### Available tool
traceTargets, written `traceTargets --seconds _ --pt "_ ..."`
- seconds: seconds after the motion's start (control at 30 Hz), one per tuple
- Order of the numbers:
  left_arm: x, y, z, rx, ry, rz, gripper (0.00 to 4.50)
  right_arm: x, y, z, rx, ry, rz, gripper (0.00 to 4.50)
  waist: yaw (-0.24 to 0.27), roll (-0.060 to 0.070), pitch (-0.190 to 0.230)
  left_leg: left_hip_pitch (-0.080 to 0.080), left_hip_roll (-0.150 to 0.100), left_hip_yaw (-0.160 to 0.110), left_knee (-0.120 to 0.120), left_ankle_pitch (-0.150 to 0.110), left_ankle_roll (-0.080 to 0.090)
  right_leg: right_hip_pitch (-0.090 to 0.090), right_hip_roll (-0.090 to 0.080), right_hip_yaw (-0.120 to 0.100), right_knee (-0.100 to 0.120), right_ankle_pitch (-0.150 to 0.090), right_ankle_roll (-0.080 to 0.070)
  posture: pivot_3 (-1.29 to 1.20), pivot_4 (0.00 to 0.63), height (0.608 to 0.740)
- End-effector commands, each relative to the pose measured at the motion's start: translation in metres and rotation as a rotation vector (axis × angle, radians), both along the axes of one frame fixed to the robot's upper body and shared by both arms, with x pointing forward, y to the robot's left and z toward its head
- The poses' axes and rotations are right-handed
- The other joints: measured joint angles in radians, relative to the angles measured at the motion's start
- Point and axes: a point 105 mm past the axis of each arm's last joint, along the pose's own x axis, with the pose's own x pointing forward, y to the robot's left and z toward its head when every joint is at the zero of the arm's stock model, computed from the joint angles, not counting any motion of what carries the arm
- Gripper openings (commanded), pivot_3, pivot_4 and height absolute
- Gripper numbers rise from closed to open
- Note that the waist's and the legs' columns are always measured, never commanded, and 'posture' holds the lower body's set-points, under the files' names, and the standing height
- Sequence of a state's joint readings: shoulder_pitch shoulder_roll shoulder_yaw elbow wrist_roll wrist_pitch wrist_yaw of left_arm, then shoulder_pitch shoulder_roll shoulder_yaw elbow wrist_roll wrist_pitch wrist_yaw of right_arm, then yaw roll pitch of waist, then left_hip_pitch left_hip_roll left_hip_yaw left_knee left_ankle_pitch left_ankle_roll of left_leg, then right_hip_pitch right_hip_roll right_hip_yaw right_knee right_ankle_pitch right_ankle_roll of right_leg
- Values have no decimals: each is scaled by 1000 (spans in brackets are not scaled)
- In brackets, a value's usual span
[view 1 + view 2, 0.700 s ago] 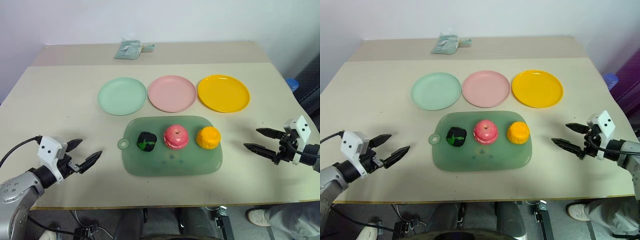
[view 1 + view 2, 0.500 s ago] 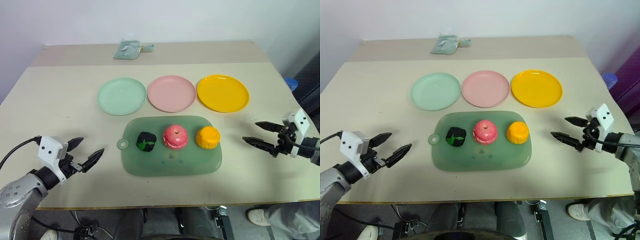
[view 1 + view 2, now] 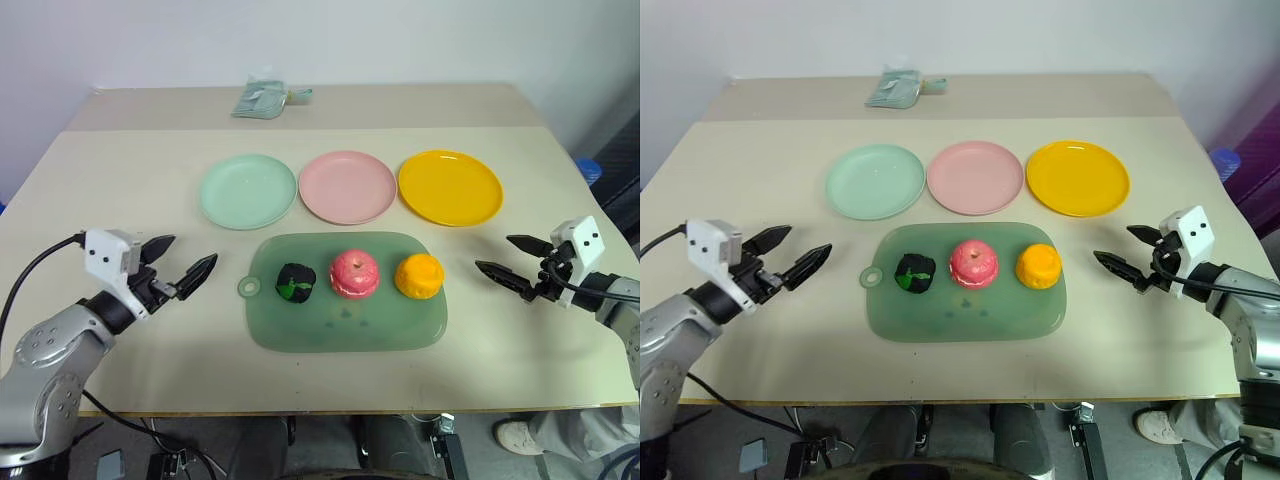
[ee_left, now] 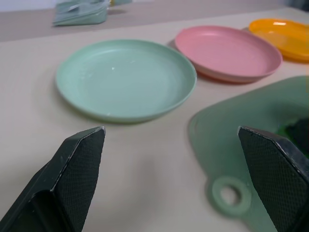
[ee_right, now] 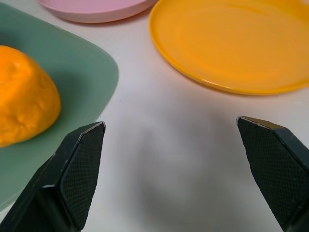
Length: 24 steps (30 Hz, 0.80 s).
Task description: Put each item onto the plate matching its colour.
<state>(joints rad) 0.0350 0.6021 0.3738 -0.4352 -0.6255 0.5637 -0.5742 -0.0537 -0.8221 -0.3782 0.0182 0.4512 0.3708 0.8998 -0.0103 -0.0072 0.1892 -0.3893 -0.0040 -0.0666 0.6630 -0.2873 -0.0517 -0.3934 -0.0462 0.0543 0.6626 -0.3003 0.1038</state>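
Note:
Three plates stand in a row across the table: mint green (image 3: 248,191), pink (image 3: 347,186) and yellow-orange (image 3: 450,186). In front of them, on a translucent green board (image 3: 345,322), sit the black-and-green ball (image 3: 296,282), the pink apple-like ball (image 3: 354,273) and the orange ball (image 3: 418,275). My left gripper (image 3: 182,259) hovers open, left of the board, holding nothing. On the other side, right of the orange ball, my right gripper (image 3: 506,257) is open and empty too. The left wrist view faces the mint plate (image 4: 125,77); the right wrist view shows the orange ball (image 5: 24,94) and yellow-orange plate (image 5: 231,43).
A small pale green packet (image 3: 262,100) lies at the table's far edge. A seam crosses the tabletop behind the plates. A blue object (image 3: 587,170) sits beyond the table's right edge. Bare tabletop lies on both sides of the board.
Both grippers have moved inward toward the board and a little farther up the table. The left one rose from the front left corner. Items and plates have not moved.

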Motion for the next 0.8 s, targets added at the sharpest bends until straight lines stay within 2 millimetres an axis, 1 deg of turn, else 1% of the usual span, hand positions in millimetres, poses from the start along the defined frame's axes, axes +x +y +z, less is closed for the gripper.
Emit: traceTargets --seconds 0.03,0.1,0.2,0.27,0.33,0.4,0.47,0.53,0.6,0.67,0.73,0.77,0.8 --pt "7 -17 7 -37 -4 -119 4500 -15 5 22 31 -62 27 4449 0 0 0 0 0 0 0 0 0 0 0 0 0 0 0 0 150 740" --pt "11 -21 7 -30 4 -171 4500 -24 12 20 52 -44 49 4449 -2 0 0 0 0 0 0 0 0 0 1 0 0 0 0 0 150 740" --pt "14 -38 11 2 -14 -284 4500 -42 36 17 73 6 162 4449 -5 0 0 0 0 0 0 0 0 0 1 0 0 0 0 0 150 740" --pt "9 -50 12 23 -8 -396 4500 -52 52 16 91 35 226 4449 -6 0 0 0 0 0 0 0 0 0 2 0 0 0 0 0 150 740" --pt "2 -65 7 74 22 -528 4500 -62 66 16 111 56 276 4449 -5 0 0 0 0 0 0 0 0 0 2 0 1 0 0 0 150 740" --pt "-1 -76 -1 129 57 -625 4500 -68 79 14 119 73 318 4449 -4 0 0 0 0 0 0 0 0 0 2 0 0 0 0 0 150 740" --pt "0 -84 -10 189 75 -680 4500 -72 87 13 121 81 338 4449 -3 0 0 0 0 0 0 0 0 1 2 0 0 0 0 0 150 740" --pt "4 -91 -20 249 89 -716 4500 -71 90 12 127 77 332 4449 -2 0 0 0 0 0 0 0 0 1 2 0 0 0 0 0 150 740" --pt "12 -97 -38 357 111 -723 4500 -69 93 13 133 68 326 4449 -1 -1 0 0 -1 0 0 0 0 1 2 0 0 0 0 0 150 740" --pt "18 -99 -47 411 110 -717 4500 -69 95 14 136 63 324 4449 -1 0 0 0 -1 0 1 0 0 1 2 0 0 0 0 0 150 740" --pt "21 -105 -45 361 88 -713 3978 -68 97 16 138 58 317 4500 -4 -1 0 0 -1 0 0 0 0 0 2 0 0 0 0 0 150 740" --pt "21 -108 -42 324 79 -716 3616 -68 97 17 138 57 313 4500 -4 -1 0 0 0 0 0 0 0 0 2 0 0 0 0 0 150 740" --pt "20 -110 -40 299 73 -721 3136 -69 97 17 137 57 310 4500 -3 -1 0 -1 0 0 0 0 0 0 2 0 0 0 0 0 150 740"
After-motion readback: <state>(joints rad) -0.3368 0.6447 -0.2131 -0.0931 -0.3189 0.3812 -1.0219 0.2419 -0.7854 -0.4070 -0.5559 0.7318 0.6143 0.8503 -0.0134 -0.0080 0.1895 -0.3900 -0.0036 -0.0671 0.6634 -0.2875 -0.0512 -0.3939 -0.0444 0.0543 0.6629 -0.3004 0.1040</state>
